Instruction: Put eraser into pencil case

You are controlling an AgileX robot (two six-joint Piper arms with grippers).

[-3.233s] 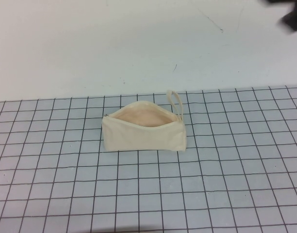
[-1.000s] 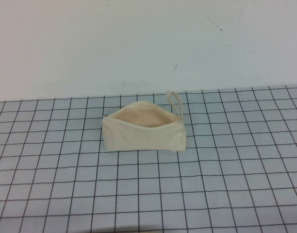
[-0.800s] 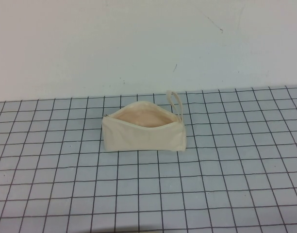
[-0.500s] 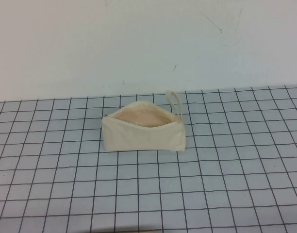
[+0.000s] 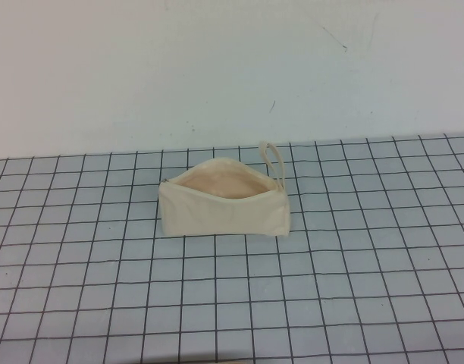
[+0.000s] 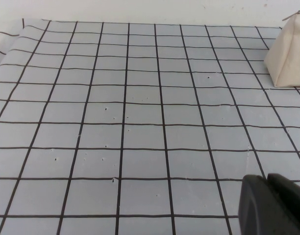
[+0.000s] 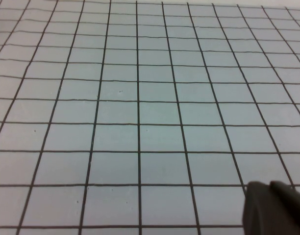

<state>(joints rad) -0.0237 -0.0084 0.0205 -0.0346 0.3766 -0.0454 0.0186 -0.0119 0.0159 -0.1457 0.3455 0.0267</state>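
Observation:
The pencil case [image 5: 224, 208], a cream canvas pouch, stands unzipped on the grid mat near the middle, its peach lining showing and its loop strap [image 5: 274, 161] at the right end. Its end also shows in the left wrist view [image 6: 289, 58]. The eraser is not in view in any frame; I cannot tell whether it lies inside the pouch. My left gripper [image 6: 267, 182] hovers well above bare mat, well away from the pouch, with its fingers pressed together and nothing between them. My right gripper [image 7: 268, 188] is likewise shut and empty over bare mat. Neither gripper shows in the high view.
The grey grid mat [image 5: 353, 288] covers the near part of the table. A plain white surface [image 5: 217, 68] lies behind it, meeting the mat's far edge just behind the pouch.
A dark arm part at the top right corner of the high view 3.2 s ago has left the view. Nothing has moved in the last second.

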